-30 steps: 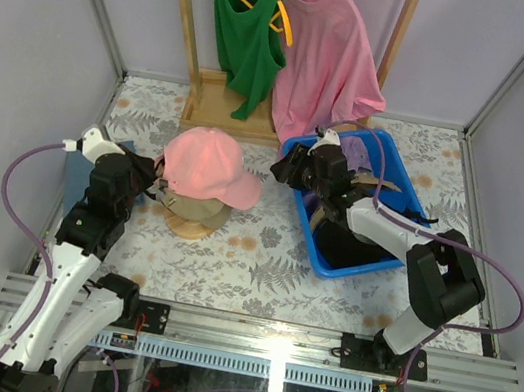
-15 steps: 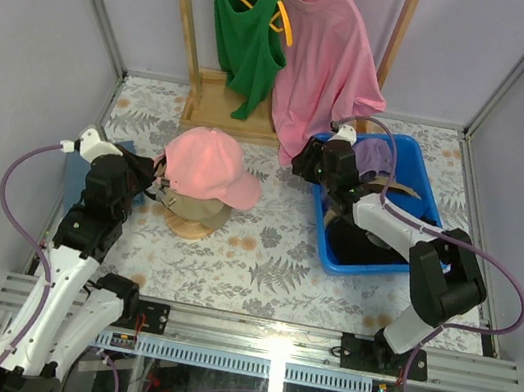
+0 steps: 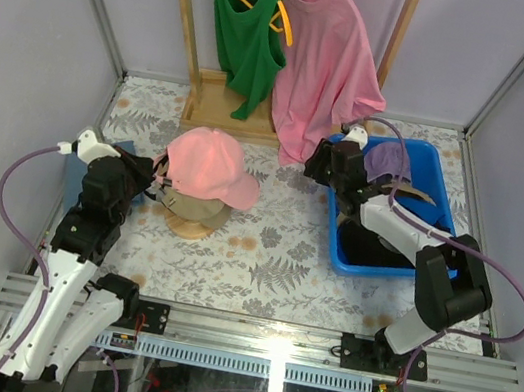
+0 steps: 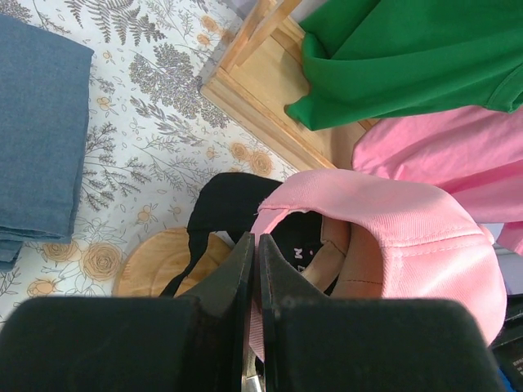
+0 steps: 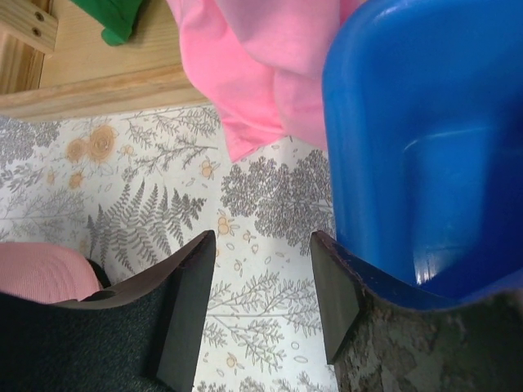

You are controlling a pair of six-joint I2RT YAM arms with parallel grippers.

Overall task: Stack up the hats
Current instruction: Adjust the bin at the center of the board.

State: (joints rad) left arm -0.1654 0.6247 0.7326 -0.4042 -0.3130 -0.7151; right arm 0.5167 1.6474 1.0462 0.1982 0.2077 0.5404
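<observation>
Two snags worry me from here. First, the right fingers (image 3: 316, 165) stand apart and empty at the far-left corner of the blue bin (image 3: 387, 266). In the right wrist view one of them sits right at the bin's rim, though I cannot tell if it touches. A sideways move from there would, I judge, shove or drag the bin rather than reach a cap. The hem of the pink T-shirt (image 5: 261, 73) hangs just beyond the tips and could catch as well.

Second, the left fingers (image 4: 255, 245) are pressed together at the rear rim of the pink cap (image 4: 384, 237). That cap tops the stack on the wooden stand (image 4: 151, 261), with the tan cap (image 3: 194, 206) and a black cap (image 4: 225, 208) under it. I cannot tell whether a fold of pink fabric is pinched between them. If it is, drawing the arm back would likely tug the cap off or tip the stack.

The lavender cap (image 3: 387, 160) lies at the far end of the bin, not yet stacked.

The left arm rises from its base along the left side, bent at the elbow. Its wrist is turned inward toward the stack, high over the counter (image 3: 271, 259) beside a folded blue cloth (image 4: 41, 131). The right arm is folded, with its elbow out by the bin's near-right corner. Its forearm runs back and left across the bin, and the wrist dips at the far-left corner.
</observation>
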